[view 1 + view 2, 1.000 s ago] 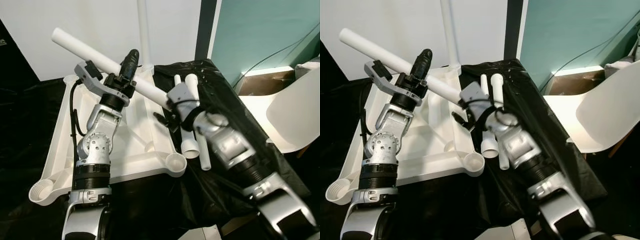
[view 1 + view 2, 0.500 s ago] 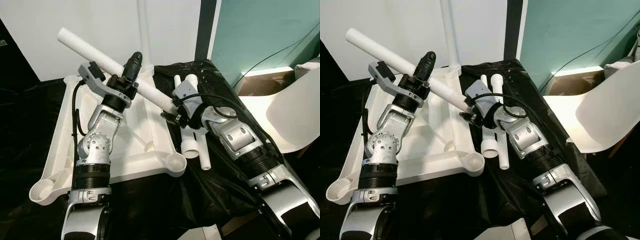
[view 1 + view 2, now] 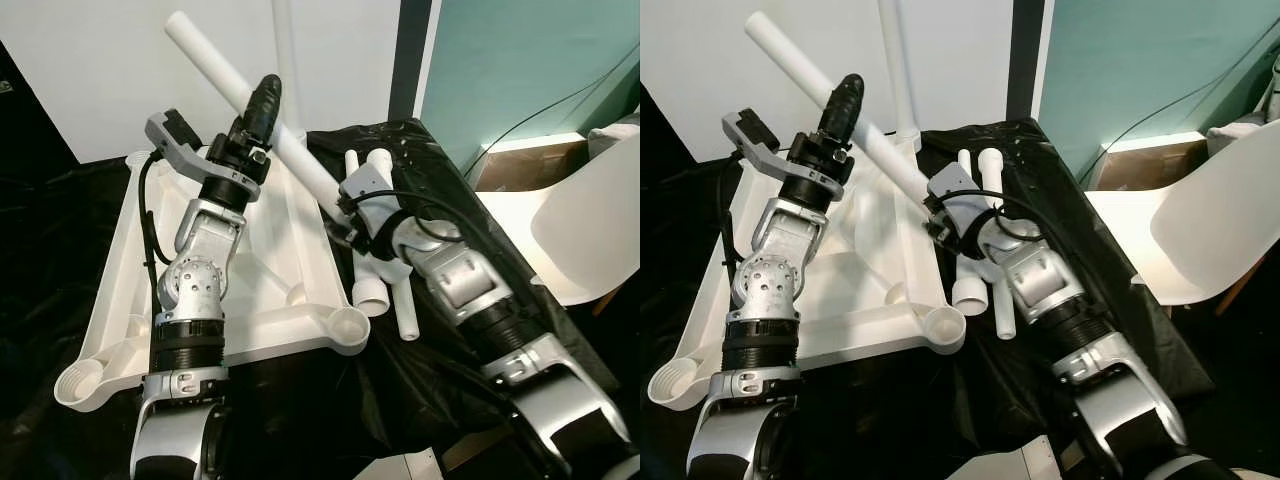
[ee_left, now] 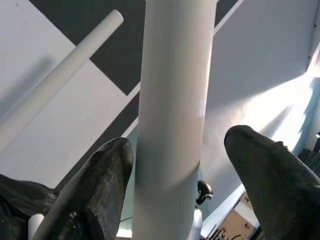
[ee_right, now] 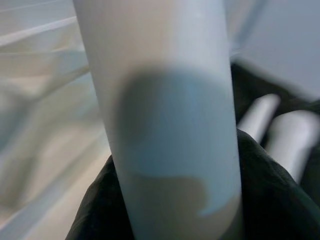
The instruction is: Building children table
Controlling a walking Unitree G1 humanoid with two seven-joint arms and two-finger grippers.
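Observation:
A long white table leg point(image 3: 225, 65) slants steeply above the upturned white tabletop point(image 3: 270, 270). My left gripper point(image 3: 262, 100) is open around the leg's middle, and in the left wrist view the leg point(image 4: 172, 125) stands between its black fingers point(image 4: 107, 185). At the leg's lower end, over the tabletop's right edge, my right gripper point(image 3: 348, 212) is shut on it. The right wrist view has the leg point(image 5: 165, 100) close up, with black fingers point(image 5: 260, 195) on both sides. Another leg point(image 3: 287, 60) stands upright in the tabletop's far corner.
Two loose white legs point(image 3: 372, 285) lie on the black sheet point(image 3: 440, 160) beside the tabletop, under my right arm. An open corner socket point(image 3: 350, 325) faces up at the near right. A white chair point(image 3: 590, 230) and a cardboard box point(image 3: 520, 165) stand to the right.
The held leg has swung from a shallow slant to a steep one, its top end rising and moving right. My left gripper hardly turned; the right gripper stayed on the lower end.

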